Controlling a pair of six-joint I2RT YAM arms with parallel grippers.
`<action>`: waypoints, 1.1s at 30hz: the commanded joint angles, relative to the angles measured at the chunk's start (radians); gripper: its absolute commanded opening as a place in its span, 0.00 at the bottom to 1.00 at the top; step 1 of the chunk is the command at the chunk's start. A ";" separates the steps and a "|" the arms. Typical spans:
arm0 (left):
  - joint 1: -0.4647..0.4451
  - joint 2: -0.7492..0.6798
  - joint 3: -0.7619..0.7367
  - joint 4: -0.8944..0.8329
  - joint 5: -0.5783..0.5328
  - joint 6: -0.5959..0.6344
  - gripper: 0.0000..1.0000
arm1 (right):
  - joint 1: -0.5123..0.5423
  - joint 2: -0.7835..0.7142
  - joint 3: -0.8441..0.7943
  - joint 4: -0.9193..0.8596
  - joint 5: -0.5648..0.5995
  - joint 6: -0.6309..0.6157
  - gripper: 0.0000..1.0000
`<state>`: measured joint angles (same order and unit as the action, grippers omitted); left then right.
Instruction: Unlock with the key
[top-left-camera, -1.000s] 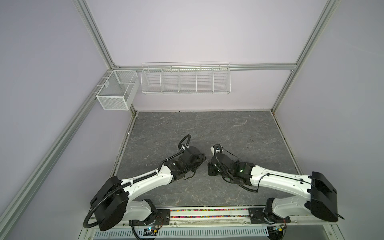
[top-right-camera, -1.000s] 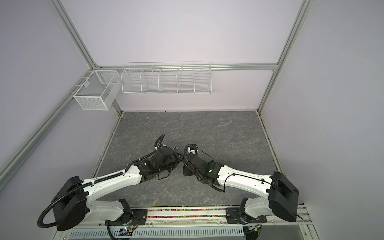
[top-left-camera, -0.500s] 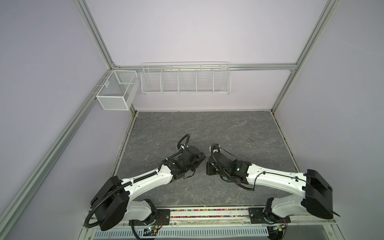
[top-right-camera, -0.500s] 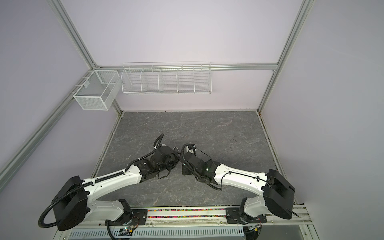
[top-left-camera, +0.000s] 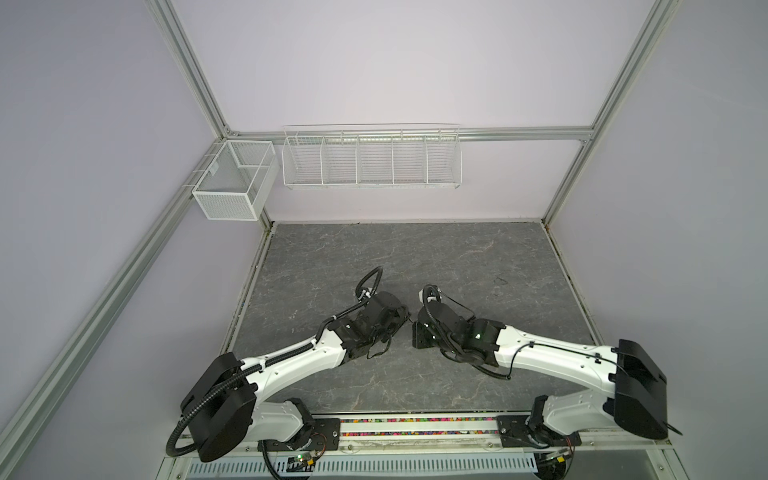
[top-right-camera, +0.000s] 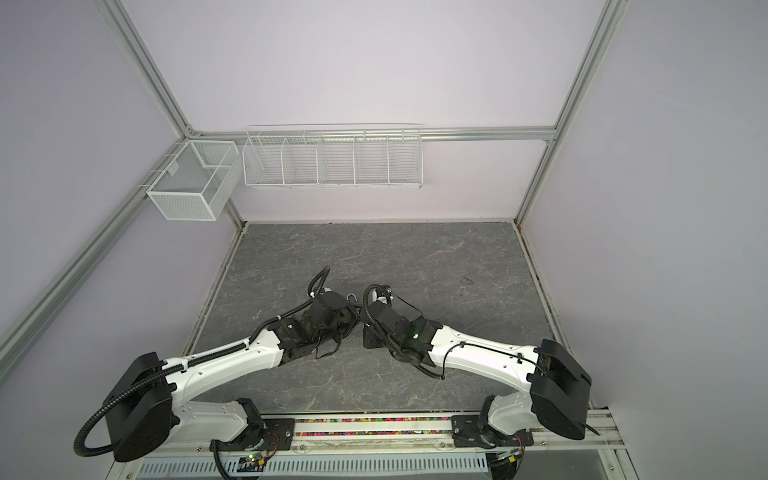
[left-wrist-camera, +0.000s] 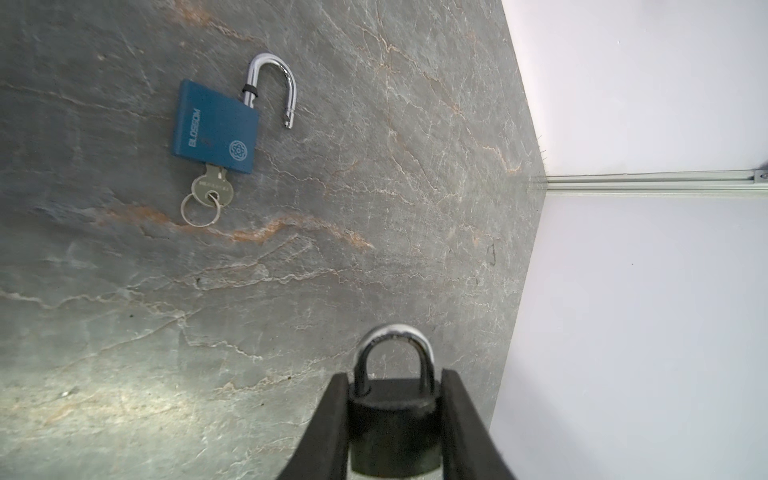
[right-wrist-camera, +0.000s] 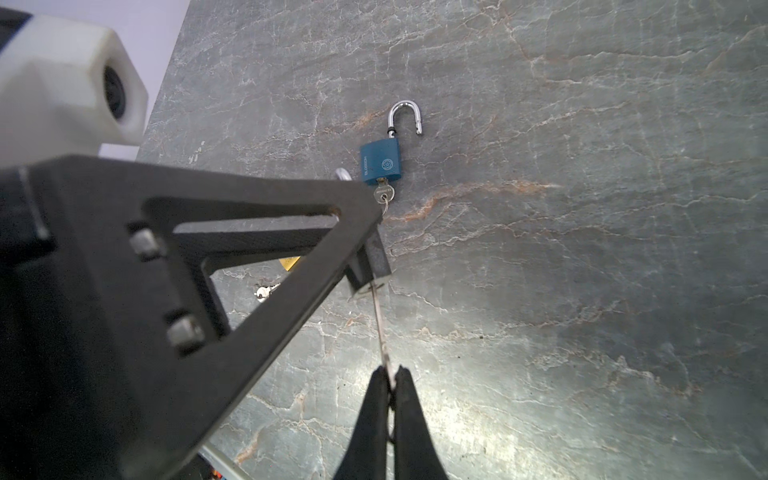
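My left gripper (left-wrist-camera: 395, 374) is shut on a black padlock (left-wrist-camera: 395, 428), one finger on each side of its body. The padlock's silver shackle (left-wrist-camera: 392, 336) is closed and sticks out past the fingertips. My right gripper (right-wrist-camera: 390, 370) is shut on a thin silver key (right-wrist-camera: 381, 328). The key's tip meets the underside of the black padlock (right-wrist-camera: 376, 270); how deep it sits I cannot tell. In both top views the left gripper (top-left-camera: 401, 318) and the right gripper (top-left-camera: 417, 328) meet low over the middle of the table, and both lock and key are hidden there.
A blue padlock (left-wrist-camera: 214, 126) lies on the grey slate table (left-wrist-camera: 374, 208) with its shackle swung open and a ringed key (left-wrist-camera: 210, 195) in it. Behind the left gripper's fingers (right-wrist-camera: 249, 257) a brass-coloured piece (right-wrist-camera: 289, 262) and a small key (right-wrist-camera: 266, 291) show. White wire baskets (top-left-camera: 372, 160) hang on the back wall.
The right arm has shifted slightly left, towards the left gripper. The left arm has not moved.
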<state>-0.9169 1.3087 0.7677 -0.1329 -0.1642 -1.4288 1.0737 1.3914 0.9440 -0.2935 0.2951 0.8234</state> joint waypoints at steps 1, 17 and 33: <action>-0.024 -0.003 0.020 -0.016 0.035 0.004 0.00 | -0.003 -0.026 0.041 0.074 0.026 -0.019 0.06; -0.020 -0.057 -0.066 0.142 0.072 -0.201 0.00 | 0.071 -0.013 -0.017 0.196 0.115 -0.104 0.06; -0.036 -0.083 -0.030 0.057 0.049 -0.176 0.00 | 0.023 -0.038 -0.057 0.487 -0.089 -0.139 0.06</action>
<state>-0.9154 1.2461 0.6979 -0.0536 -0.2283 -1.6253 1.1095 1.3899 0.8829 -0.1097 0.3649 0.6773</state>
